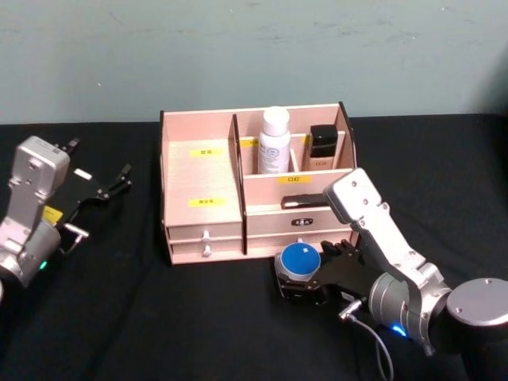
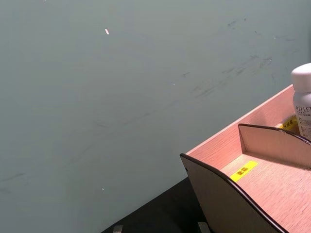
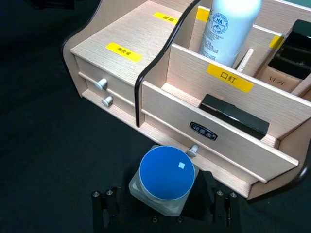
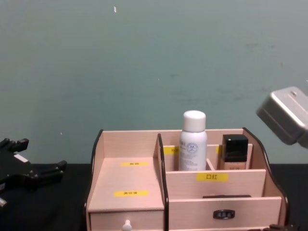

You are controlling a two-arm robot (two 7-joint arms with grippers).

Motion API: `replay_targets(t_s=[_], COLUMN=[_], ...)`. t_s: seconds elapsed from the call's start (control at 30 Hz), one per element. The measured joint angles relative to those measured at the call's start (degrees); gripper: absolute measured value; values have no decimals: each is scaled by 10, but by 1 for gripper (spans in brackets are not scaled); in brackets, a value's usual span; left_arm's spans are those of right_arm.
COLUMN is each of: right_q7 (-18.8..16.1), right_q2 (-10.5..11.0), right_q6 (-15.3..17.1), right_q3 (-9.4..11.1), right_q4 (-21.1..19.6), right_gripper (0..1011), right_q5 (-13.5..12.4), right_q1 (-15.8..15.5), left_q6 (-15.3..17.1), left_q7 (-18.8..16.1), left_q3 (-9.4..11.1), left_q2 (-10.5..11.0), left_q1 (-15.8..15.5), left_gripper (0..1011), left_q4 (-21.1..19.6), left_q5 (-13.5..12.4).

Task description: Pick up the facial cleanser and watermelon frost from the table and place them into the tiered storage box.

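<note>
Right gripper point(image 3: 164, 201) gapes around watermelon frost point(image 3: 166, 174), looks slick and breakable, pinch below lid; left gripper point(image 1: 101, 203) parked open.

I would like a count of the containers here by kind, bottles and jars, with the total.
Bottles: 2, the facial cleanser and a black-capped bottle, both standing in the tiered storage box.
Jars: 1, the watermelon frost, before the box, between the fingers of the open right gripper.
Total: 3.
</note>
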State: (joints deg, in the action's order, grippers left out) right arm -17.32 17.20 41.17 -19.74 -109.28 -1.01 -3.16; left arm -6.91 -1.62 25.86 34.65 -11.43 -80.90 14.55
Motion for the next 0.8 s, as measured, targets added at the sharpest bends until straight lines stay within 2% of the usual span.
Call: replay_targets(t_s=[0.8], right_q7=[-14], right_q2=[-29], right_q6=[2], right_q3=[9], right_q4=[14], right_gripper=[1002], right_q5=[30], right_q1=[-1], left_q6=[0], left_q7=[0], left_q3=[0], left_q2=[0], left_q1=[0], left_gripper=[1001], left_q4=[0], left_q5=[0])
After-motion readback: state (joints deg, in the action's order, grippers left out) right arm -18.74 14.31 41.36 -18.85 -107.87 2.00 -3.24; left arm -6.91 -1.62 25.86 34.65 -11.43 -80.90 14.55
